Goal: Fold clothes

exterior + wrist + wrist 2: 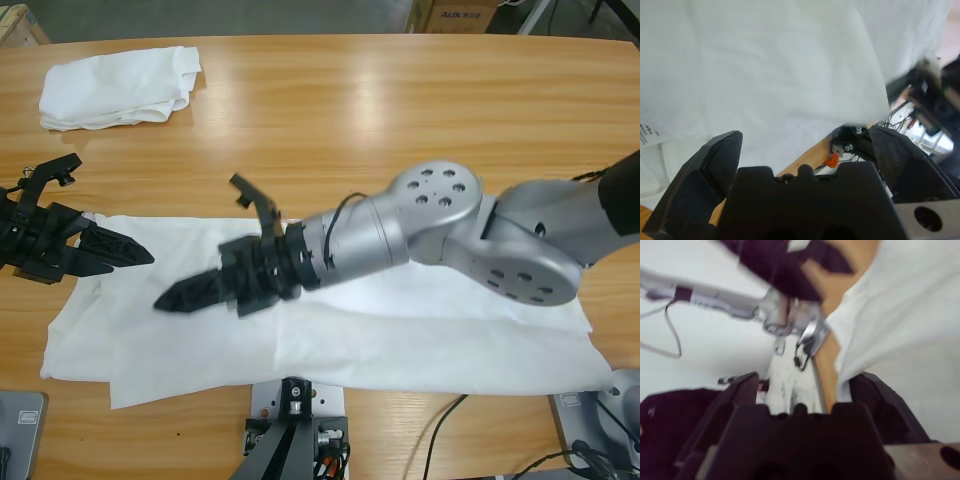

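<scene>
The long wooden table (400,100) runs left to right. 1 white T-shirt (400,330) lies spread flat along its near edge, long axis parallel to that edge, its left end reaching toward the table's left side. I cannot tell which end is the collar.

The right arm (480,235) comes in from the right. The right gripper (200,242) hangs over the shirt's left half and points left toward the near edge, its 2 jaws wide apart on nothing.

A folded white bundle (120,85) sits at the far left, well apart from the shirt.

The left gripper (108,212) enters from the left edge and points right. Its jaws are spread and empty, the lower one over the shirt's left end.

A small printed label (650,134) shows on the cloth in the left wrist view.
</scene>
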`<state>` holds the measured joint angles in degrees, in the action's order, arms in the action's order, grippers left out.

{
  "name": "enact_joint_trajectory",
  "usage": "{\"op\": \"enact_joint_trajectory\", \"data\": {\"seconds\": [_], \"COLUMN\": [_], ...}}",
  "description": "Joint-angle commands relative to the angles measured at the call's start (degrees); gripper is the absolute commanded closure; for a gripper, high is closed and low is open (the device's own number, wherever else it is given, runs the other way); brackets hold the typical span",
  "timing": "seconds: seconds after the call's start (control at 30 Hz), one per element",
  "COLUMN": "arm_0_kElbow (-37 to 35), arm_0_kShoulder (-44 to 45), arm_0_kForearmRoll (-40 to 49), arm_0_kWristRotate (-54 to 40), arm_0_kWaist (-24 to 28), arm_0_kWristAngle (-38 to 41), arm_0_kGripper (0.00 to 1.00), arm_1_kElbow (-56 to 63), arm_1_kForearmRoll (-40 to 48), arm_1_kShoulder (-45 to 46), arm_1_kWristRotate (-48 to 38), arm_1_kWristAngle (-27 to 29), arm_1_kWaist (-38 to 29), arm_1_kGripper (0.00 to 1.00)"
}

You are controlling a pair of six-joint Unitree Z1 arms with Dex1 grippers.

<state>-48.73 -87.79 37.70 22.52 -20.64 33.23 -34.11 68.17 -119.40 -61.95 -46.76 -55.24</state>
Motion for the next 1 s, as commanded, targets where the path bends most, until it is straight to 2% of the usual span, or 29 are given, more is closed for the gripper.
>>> {"op": "enact_joint_trajectory", "data": {"seconds": [0.03,0.2,0.3,0.33,0.4,0.5,0.57,0.63,0.83,0.9,1.0], "arm_0_kElbow": [2.19,2.31,2.66,2.80,2.82,2.70,2.92,3.08,3.00,1.92,-2.58], "arm_0_kShoulder": [-0.89,-0.76,-0.62,-0.66,-0.76,-0.75,-0.73,-0.94,-1.24,-1.43,-2.05], "arm_0_kForearmRoll": [-0.78,-0.76,-0.69,-0.71,-0.78,-0.78,-0.76,-0.78,-0.96,-0.87,-0.03], "arm_0_kWristRotate": [0.68,0.68,0.68,0.68,0.68,0.68,0.68,0.68,0.61,-0.62,-12.75], "arm_0_kWaist": [-0.55,-0.55,-0.55,-0.55,-0.55,-0.58,-0.70,-0.92,-1.28,-3.17,-7.19], "arm_0_kWristAngle": [-0.78,-0.71,-0.71,-0.66,-0.59,-0.45,-0.45,-0.45,-0.43,-0.32,-0.57], "arm_0_kGripper": [0.009,0.009,0.009,0.009,0.009,0.009,0.009,0.009,0.009,0.017,0.013], "arm_1_kElbow": [3.13,10.09,11.71,11.78,11.69,11.87,11.75,11.71,11.96,11.96,11.89], "arm_1_kForearmRoll": [2.94,2.09,2.20,2.24,2.22,0.41,-0.23,-0.74,-2.84,-7.73,-21.60], "arm_1_kShoulder": [-3.03,-3.49,-3.75,-3.74,-3.44,0.01,2.43,4.09,7.55,9.69,17.71], "arm_1_kWristRotate": [-0.63,-0.54,-0.54,-0.54,-0.21,2.17,3.94,4.94,8.97,11.61,17.72], "arm_1_kWristAngle": [-4.29,4.13,6.91,7.84,9.26,11.51,11.44,11.41,14.22,16.58,22.89], "arm_1_kWaist": [-4.14,-4.18,-4.18,-4.18,-4.18,-3.95,-3.83,-3.83,-3.53,-2.09,-1.19], "arm_1_kGripper": [0.280,0.278,0.262,0.236,0.076,0.011,0.025,0.136,0.161,0.158,0.156]}}
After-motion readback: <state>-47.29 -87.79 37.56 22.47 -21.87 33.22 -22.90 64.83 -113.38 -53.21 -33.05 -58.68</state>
